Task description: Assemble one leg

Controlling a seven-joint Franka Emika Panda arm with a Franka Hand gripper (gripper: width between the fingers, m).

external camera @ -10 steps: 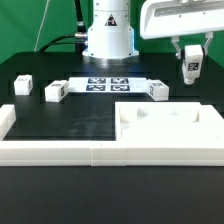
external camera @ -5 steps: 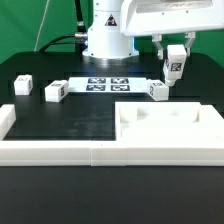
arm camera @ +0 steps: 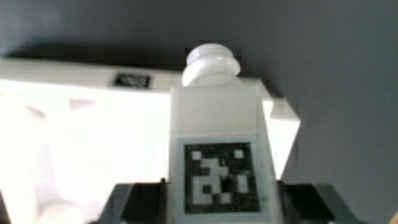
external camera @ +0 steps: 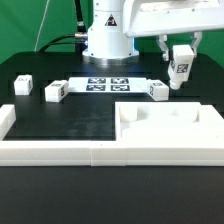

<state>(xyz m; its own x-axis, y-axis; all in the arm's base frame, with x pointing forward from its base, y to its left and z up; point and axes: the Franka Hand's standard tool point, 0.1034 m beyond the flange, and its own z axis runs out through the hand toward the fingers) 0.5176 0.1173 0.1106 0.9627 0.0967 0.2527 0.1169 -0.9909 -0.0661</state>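
My gripper (external camera: 181,62) is shut on one white leg (external camera: 181,66) with a marker tag on its side and holds it in the air at the exterior view's right, above the far right of the large white tray-like part (external camera: 170,130). In the wrist view the held leg (arm camera: 219,140) stands between the dark fingers (arm camera: 135,203), its peg end pointing away toward the tray part (arm camera: 71,110) below. Three other legs lie on the table: one (external camera: 157,90) just below the held one, one (external camera: 55,92) and one (external camera: 22,86) at the left.
The marker board (external camera: 107,84) lies in front of the robot base (external camera: 107,35). A white rim (external camera: 50,150) runs along the front and left of the black table mat.
The gripper with the leg moved left from the far right, lowered a little, then shifted slightly back right. The other legs have not moved.
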